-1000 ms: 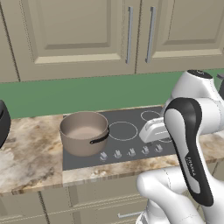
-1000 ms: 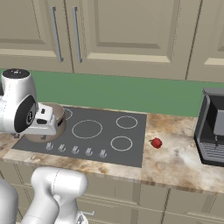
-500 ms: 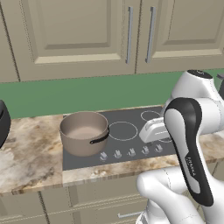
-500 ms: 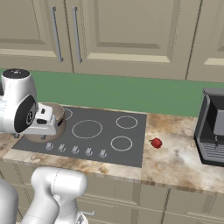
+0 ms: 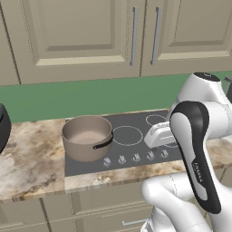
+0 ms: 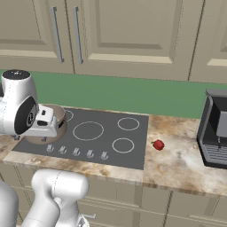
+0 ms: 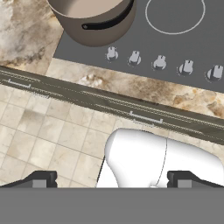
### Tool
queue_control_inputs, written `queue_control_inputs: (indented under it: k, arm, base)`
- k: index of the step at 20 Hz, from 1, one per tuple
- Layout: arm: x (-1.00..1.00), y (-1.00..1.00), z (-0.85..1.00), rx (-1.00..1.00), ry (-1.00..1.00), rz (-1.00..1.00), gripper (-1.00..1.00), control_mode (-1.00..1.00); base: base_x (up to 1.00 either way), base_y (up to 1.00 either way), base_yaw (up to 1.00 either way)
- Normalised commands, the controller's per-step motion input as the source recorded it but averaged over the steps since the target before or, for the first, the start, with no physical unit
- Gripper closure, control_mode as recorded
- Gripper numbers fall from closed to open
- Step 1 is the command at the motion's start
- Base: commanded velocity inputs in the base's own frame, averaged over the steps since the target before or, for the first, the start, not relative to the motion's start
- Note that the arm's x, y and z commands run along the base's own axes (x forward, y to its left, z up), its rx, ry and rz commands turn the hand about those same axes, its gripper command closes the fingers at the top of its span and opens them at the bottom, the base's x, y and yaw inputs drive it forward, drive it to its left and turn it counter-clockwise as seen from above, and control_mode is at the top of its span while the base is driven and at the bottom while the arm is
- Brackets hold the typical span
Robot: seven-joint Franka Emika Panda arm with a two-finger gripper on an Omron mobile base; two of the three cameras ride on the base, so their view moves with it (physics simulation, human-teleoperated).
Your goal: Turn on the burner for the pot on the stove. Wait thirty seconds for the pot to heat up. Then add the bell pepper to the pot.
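Five small silver knobs (image 7: pixel 159 62) run in a row along the front edge of the stove (image 5: pixel 136 120), and the pot (image 5: pixel 87 137) sits at the stove's nine o'clock end, just behind the leftmost knob, its black handle curving toward the front. In the hand view the pot (image 7: pixel 92 18) lies at twelve o'clock, the knobs just below it, then the marble counter (image 7: pixel 83 75) edge and tiled floor. One gripper (image 7: pixel 113 180) hangs out in front of the counter, jaws spread wide, holding nothing. Across on the counter at the stove's three o'clock rests the bell pepper (image 6: pixel 158 144), apart from the black appliance (image 6: pixel 215 128).
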Motion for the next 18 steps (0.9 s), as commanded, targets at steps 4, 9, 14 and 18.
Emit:
queue_control_inputs:
  k: [4, 9, 14, 18]
  arm:
    - [0.00, 0.00, 0.00, 0.00, 0.00, 0.00, -1.00, -1.00]
    - [0.00, 0.00, 0.00, 0.00, 0.00, 0.00, -1.00, -1.00]
    - [0.00, 0.00, 0.00, 0.00, 0.00, 0.00, -1.00, -1.00]
    - [0.00, 0.00, 0.00, 0.00, 0.00, 0.00, -1.00, -1.00]
  base:
    - [0.00, 0.00, 0.00]
    - [0.00, 0.00, 0.00]
    - [0.00, 0.00, 0.00]
    - [0.00, 0.00, 0.00]
